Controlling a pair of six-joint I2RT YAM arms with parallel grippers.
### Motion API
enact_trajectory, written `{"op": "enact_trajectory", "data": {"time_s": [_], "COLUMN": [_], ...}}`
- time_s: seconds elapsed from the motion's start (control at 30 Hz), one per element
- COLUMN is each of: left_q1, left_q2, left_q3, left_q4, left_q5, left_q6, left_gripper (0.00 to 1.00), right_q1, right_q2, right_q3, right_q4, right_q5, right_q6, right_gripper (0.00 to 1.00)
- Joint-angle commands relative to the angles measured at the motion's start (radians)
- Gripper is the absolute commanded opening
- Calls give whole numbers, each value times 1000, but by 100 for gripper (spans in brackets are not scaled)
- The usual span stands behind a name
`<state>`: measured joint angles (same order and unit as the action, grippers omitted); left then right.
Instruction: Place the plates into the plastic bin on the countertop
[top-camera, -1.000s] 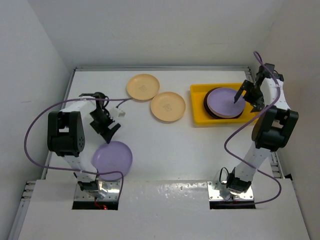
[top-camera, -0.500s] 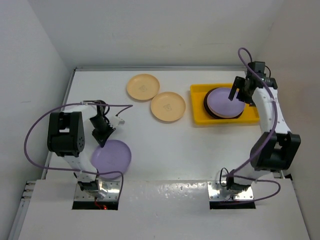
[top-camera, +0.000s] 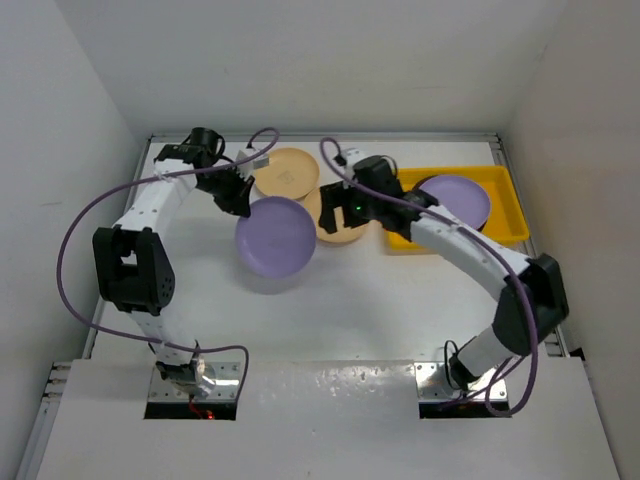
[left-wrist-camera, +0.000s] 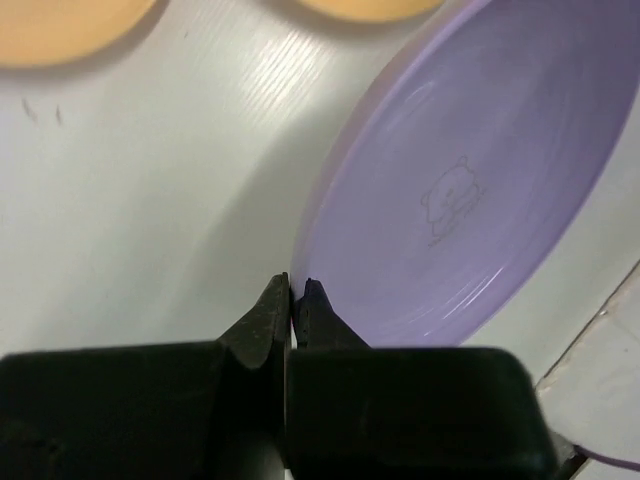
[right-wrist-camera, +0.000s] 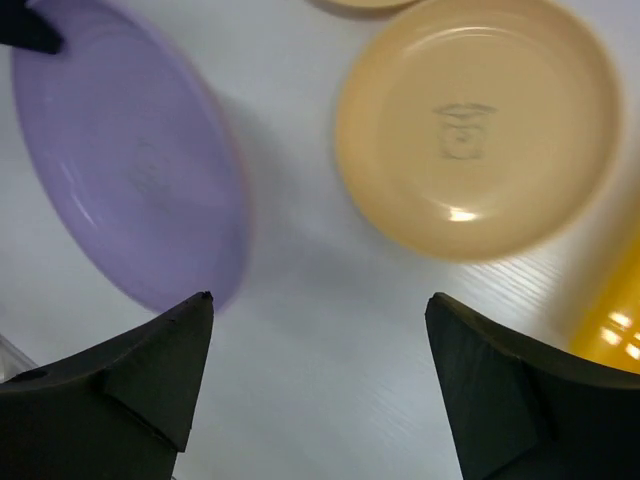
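Note:
My left gripper (top-camera: 240, 200) (left-wrist-camera: 297, 290) is shut on the rim of a lavender plate (top-camera: 276, 236) (left-wrist-camera: 470, 180) and holds it tilted above the countertop (top-camera: 330, 300). Behind it lie two pale orange plates, one (top-camera: 285, 172) at the back and one (top-camera: 345, 228) partly covered by my right gripper (top-camera: 340, 212). In the right wrist view that gripper (right-wrist-camera: 320, 305) stands open over bare countertop, between the lavender plate (right-wrist-camera: 130, 170) and an orange plate (right-wrist-camera: 480, 120). The yellow plastic bin (top-camera: 505, 225) (right-wrist-camera: 615, 320) at the right holds a stack topped by another lavender plate (top-camera: 458, 198).
White walls (top-camera: 90, 110) enclose the countertop on three sides. The right arm (top-camera: 470, 255) reaches across in front of the bin. Purple cables (top-camera: 75, 240) loop off both arms. A metal edge (top-camera: 330, 372) runs along the back.
My left gripper shut on the lavender plate at the near left and carried it up toward the middle. The right arm swung from the bin leftward to the orange plates.

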<state>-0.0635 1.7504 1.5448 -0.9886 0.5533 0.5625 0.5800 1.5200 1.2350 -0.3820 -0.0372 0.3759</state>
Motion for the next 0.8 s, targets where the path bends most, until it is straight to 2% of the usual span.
{"op": "enact_trajectory", "data": {"time_s": [0.0, 0.03, 0.13, 0.17, 0.27, 0.37, 0.4, 0.47, 0.5, 0.53, 0.57, 0.67, 0.7, 0.77], "left_q1": [-33, -33, -33, -33, -33, -33, -33, -33, -33, -33, -33, -24, 2, 24], "left_q2": [-16, -15, -15, -15, -25, -25, -25, -25, -25, -16, -15, -5, -5, -5], "left_q3": [72, 81, 81, 81, 90, 90, 90, 100, 100, 100, 112, 142, 152, 152], "left_q4": [-33, -33, -33, -33, -33, -33, -33, -33, -33, -33, -44, -44, -33, -1], "left_q5": [63, 63, 98, 109, 120, 155, 155, 155, 146, 129, 116, 50, 16, -31], "left_q6": [-104, -117, -127, -127, -127, -127, -127, -127, -127, -137, -147, -176, -187, -228], "left_gripper": [0, 0, 0, 0, 0, 0, 0, 0, 0, 0, 40, 100, 100, 100], "right_q1": [75, 104, 107, 107, 112, 109, 110, 112, 109, 107, 90, 2, -91, -165], "right_q2": [77, 138, 189, 203, 219, 241, 243, 236, 232, 214, 206, 149, 87, 40], "right_q3": [78, 95, 127, 127, 121, 116, 113, 107, 103, 87, 86, 87, 77, 37], "right_q4": [172, 167, 202, 207, 219, 227, 226, 226, 227, 235, 226, 146, 131, 80], "right_q5": [52, 75, 103, 108, 140, 131, 131, 152, 177, 192, 192, 189, 189, 165], "right_q6": [61, 87, 133, 138, 156, 159, 161, 178, 182, 187, 192, 233, 260, 279], "right_gripper": [83, 81, 70, 61, 42, 35, 22, 7, 0, 0, 0, 0, 0, 0]}}
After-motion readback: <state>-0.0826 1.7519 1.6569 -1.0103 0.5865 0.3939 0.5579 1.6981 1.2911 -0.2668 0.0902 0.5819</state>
